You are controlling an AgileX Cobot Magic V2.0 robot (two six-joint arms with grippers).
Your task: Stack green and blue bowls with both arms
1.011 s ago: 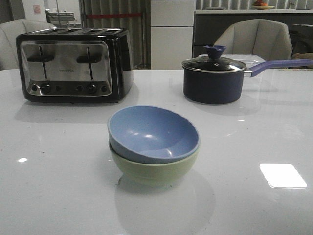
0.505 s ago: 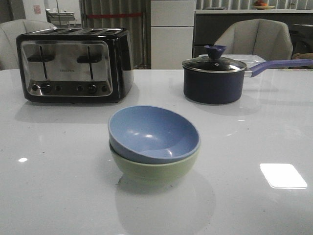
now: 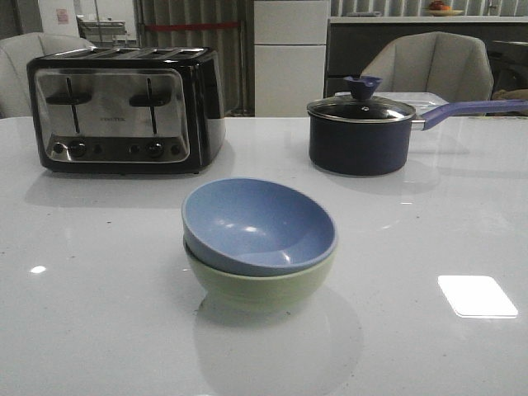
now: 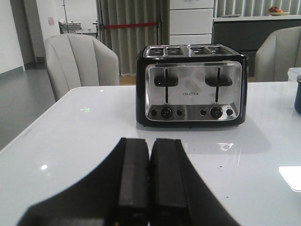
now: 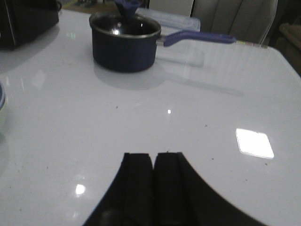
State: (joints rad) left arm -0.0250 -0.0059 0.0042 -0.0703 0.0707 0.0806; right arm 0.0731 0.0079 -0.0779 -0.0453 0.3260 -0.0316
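Front view: the blue bowl (image 3: 259, 224) sits nested in the green bowl (image 3: 260, 283) at frame centre on the glossy white table (image 3: 99, 313) — only the green one's outer wall shows. A toaster (image 3: 125, 110) stands upper left, a lidded saucepan (image 3: 361, 134) upper right, its handle cut off at the right edge; neither arm appears.

Left wrist view: the left gripper (image 4: 150, 181), pads pressed together on nothing, faces the toaster across bare tabletop.

Right wrist view: the right gripper (image 5: 154, 186) is likewise closed and empty; a sliver of the bowls — too little to make out — shows at the left edge.
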